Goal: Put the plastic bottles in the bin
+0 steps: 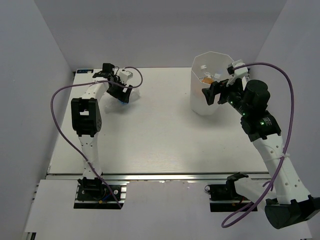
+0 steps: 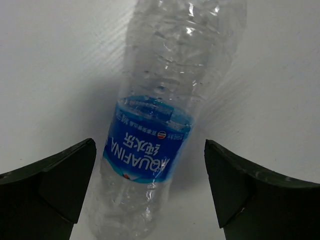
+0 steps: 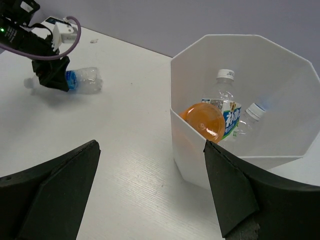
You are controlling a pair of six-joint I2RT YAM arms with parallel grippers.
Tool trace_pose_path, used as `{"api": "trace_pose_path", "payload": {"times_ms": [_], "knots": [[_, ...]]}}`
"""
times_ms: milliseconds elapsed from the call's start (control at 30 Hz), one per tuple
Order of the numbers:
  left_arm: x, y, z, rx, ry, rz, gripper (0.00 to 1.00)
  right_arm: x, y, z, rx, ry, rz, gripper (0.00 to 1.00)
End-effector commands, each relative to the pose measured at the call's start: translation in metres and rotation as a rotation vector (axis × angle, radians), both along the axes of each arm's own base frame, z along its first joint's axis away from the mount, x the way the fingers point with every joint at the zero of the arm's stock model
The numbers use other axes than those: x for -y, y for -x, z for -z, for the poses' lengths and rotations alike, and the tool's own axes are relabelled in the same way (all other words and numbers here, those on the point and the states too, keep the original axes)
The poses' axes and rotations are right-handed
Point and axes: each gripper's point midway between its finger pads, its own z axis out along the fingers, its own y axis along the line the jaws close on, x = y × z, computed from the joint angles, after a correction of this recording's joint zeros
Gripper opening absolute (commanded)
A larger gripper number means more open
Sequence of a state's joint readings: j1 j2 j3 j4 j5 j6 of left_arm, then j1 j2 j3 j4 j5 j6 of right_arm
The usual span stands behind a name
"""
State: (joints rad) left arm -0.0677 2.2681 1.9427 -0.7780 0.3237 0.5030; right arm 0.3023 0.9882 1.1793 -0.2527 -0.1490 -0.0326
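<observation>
— Now, left end effector (image 2: 149, 155) first: released or clenched?
— Released. Spread wide, grasping nothing.
— And relative to the Aquafina bottle (image 2: 150, 135)?
— Straddling it. Bottle on its side on the white counter (image 1: 160, 145), blue label roughly midway between the two fingers (image 2: 60, 175), clear of both. Far-left part of the counter, well apart from the bin (image 3: 190, 160).
— Right end effector (image 3: 150, 150)?
— Also released, holding nothing. Poised by the bin's rim, pointing nearly level.
— Count on the counter?
— One bottle, the Aquafina.
— Count in the bin?
— Three visible: one short orange bottle (image 3: 202, 120), one green-and-white-labelled bottle (image 3: 227, 107) with a white cap, and one more clear bottle (image 3: 248, 119), also white-capped. Label on that last one too hidden to read.
— Touching one another?
— Orange against the green-and-white one; the third just beside them, nearer the right wall.
— Bins?
— One: white, faceted, upright, widening to the rim, on the far-right part of the counter.
</observation>
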Motion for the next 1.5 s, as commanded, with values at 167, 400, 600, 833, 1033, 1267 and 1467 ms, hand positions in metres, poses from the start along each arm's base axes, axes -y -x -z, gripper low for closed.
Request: {"api": "trace_pose_path", "payload": {"times_ms": [167,400,600,833,1033,1267,1467], "knots": [[0.001,0.013,0.0,-0.041,0.009,-0.004,0.77,-0.001,-0.001,-0.006,0.008,-0.028,0.002,0.89],[0.019,0.015,-0.077,0.091,0.112,0.027,0.52,-0.021,0.009,-0.001,-0.002,-0.041,-0.125,0.89],[0.053,0.03,-0.188,0.353,0.355,0.056,0.48,-0.073,0.034,0.009,-0.039,-0.104,-0.389,0.89],[0.115,0.101,-0.29,0.555,0.925,0.115,0.45,-0.122,0.037,0.006,-0.047,-0.228,-0.54,0.89],[0.209,0.179,-0.289,0.41,1.084,0.263,0.43,-0.147,0.038,-0.01,-0.007,-0.304,-0.638,0.89],[0.258,0.241,-0.29,0.261,1.202,0.399,0.43,-0.145,0.017,-0.013,0.008,-0.363,-0.537,0.89],[0.275,0.266,-0.288,0.197,1.229,0.459,0.42,-0.139,0.014,-0.016,0.026,-0.424,-0.49,0.87]]}}
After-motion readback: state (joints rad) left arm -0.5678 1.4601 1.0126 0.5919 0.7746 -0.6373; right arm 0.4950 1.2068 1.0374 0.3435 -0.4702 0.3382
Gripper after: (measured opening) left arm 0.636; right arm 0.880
